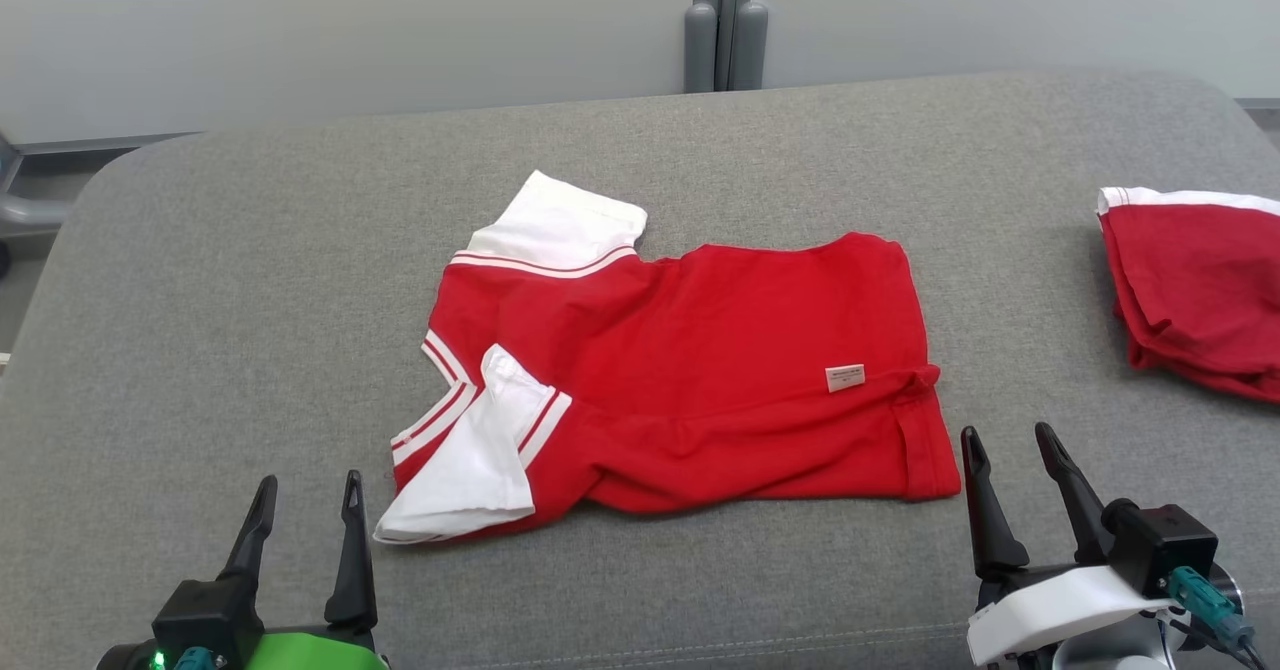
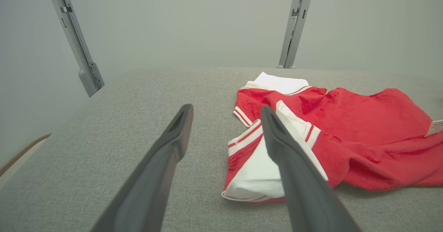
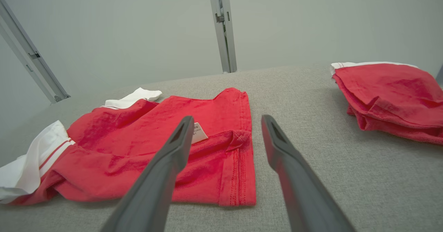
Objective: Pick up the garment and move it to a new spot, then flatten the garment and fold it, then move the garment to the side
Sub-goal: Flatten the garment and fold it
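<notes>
Garment [image 1: 690, 370] lies btwn, beyond both grippers' fingers [image 1: 352, 540].

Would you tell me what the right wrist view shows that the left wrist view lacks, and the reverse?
Right wrist view: a second red garment, folded, off to the right. Left wrist view: a brown strip past the edge of the cushion. Shared: the red shirt with white sleeves, its label and the grey wall posts.

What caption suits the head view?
Red-and-white shirt lies partly folded on the grey surface; left gripper and right gripper, both open, wait before it; second folded red garment at right.
</notes>
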